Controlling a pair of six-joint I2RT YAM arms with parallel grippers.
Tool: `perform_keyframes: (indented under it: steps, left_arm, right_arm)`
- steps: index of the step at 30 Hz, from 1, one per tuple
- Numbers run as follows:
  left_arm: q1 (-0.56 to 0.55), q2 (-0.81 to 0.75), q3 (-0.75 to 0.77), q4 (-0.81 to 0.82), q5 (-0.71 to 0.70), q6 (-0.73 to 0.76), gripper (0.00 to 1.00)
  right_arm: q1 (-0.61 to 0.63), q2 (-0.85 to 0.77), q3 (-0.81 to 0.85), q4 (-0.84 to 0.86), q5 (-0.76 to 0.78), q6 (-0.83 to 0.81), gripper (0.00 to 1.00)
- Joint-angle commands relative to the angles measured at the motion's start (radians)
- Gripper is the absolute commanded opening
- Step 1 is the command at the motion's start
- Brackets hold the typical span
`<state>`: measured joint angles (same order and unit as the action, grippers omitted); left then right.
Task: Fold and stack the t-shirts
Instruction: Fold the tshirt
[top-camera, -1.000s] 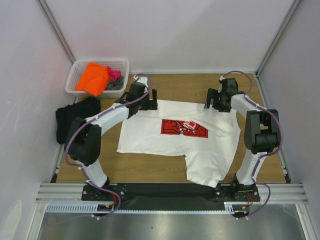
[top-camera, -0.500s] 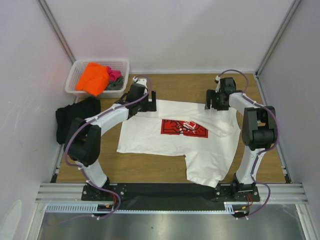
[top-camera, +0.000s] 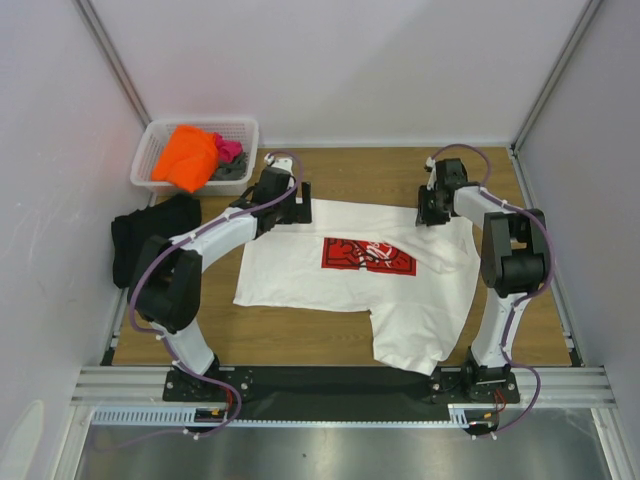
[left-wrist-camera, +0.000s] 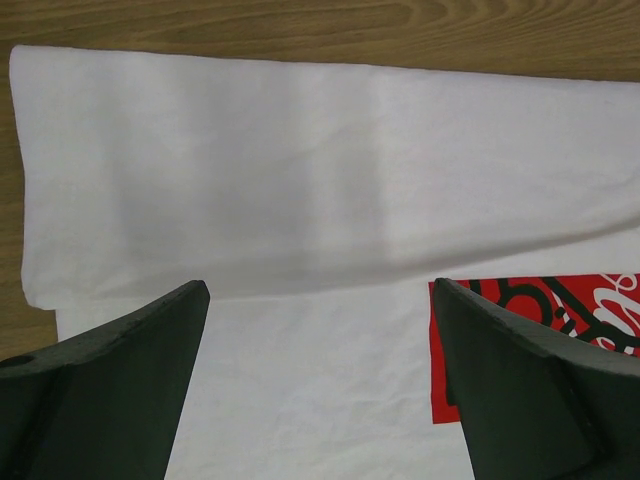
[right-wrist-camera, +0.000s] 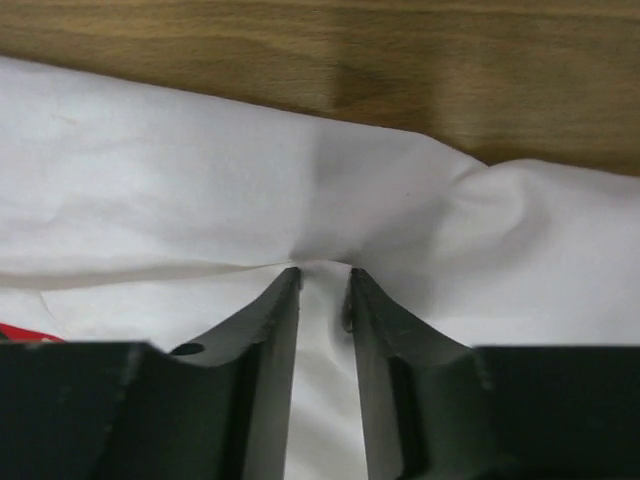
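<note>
The large white t-shirt (top-camera: 350, 290) lies spread on the wooden table, its red-and-black graphic (top-camera: 367, 256) facing up. My right gripper (top-camera: 432, 208) is at the shirt's far right edge. In the right wrist view its jaws (right-wrist-camera: 325, 272) have narrowed on a puckered ridge of white cloth (right-wrist-camera: 150, 190). My left gripper (top-camera: 300, 200) hovers open over the far left edge; the left wrist view shows its fingers (left-wrist-camera: 320, 290) wide apart above a folded band of the shirt (left-wrist-camera: 250, 180), the graphic (left-wrist-camera: 600, 300) beside the right finger. A black t-shirt (top-camera: 150, 235) lies at the left.
A white lattice basket (top-camera: 160, 140) stands at the back left with orange (top-camera: 187, 155), pink (top-camera: 230, 148) and grey (top-camera: 232, 170) tees inside. White walls enclose the table on three sides. Bare wood (top-camera: 370, 170) runs behind the shirt.
My right gripper has lowered onto the shirt's far edge and its jaws have closed from wide open onto the cloth. The left arm has barely moved.
</note>
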<state>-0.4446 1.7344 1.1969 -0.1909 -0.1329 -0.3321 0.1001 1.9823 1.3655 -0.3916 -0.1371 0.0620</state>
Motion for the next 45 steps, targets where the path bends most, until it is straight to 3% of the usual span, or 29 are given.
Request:
perform_keyframes:
  steps: [1,2,7,12,17,27,35,36,40,45]
  left_arm:
    - [0.003,-0.053,0.004,0.005,-0.022,-0.001,1.0]
    - [0.003,-0.052,0.006,0.004,-0.022,-0.001,1.0]
    - [0.003,-0.05,0.007,0.007,-0.022,-0.002,1.0]
    - [0.003,-0.045,0.007,0.014,-0.02,0.002,1.0]
    - [0.003,-0.041,0.009,0.016,-0.02,0.002,1.0]
    - [0.003,-0.03,0.004,0.024,-0.024,0.007,1.0]
    - [0.003,-0.038,-0.013,0.03,-0.022,0.013,1.0]
    - [0.003,-0.038,-0.019,0.031,-0.02,0.013,1.0]
    - [0.003,-0.044,-0.03,0.036,-0.01,0.011,1.0]
    - [0.001,-0.055,-0.045,0.048,0.015,-0.002,1.0]
  right_arm:
    - [0.01,-0.011,0.035,-0.012,0.024,-0.005,0.31]
    - [0.012,-0.026,0.037,-0.015,0.03,0.001,0.19]
    - [0.029,-0.08,0.035,-0.05,0.044,0.009,0.03]
    - [0.052,-0.131,0.027,-0.105,0.045,0.039,0.05]
    - [0.082,-0.194,-0.015,-0.153,0.059,0.073,0.0]
    - [0.185,-0.33,-0.147,-0.208,-0.133,0.144,0.0]
    - [0.279,-0.381,-0.212,-0.257,-0.177,0.194,0.0]
    - [0.282,-0.385,-0.218,-0.262,-0.189,0.202,0.04]
    - [0.3,-0.427,-0.238,-0.283,-0.2,0.217,0.64]
    - [0.265,-0.484,-0.203,-0.308,-0.176,0.226,0.93]
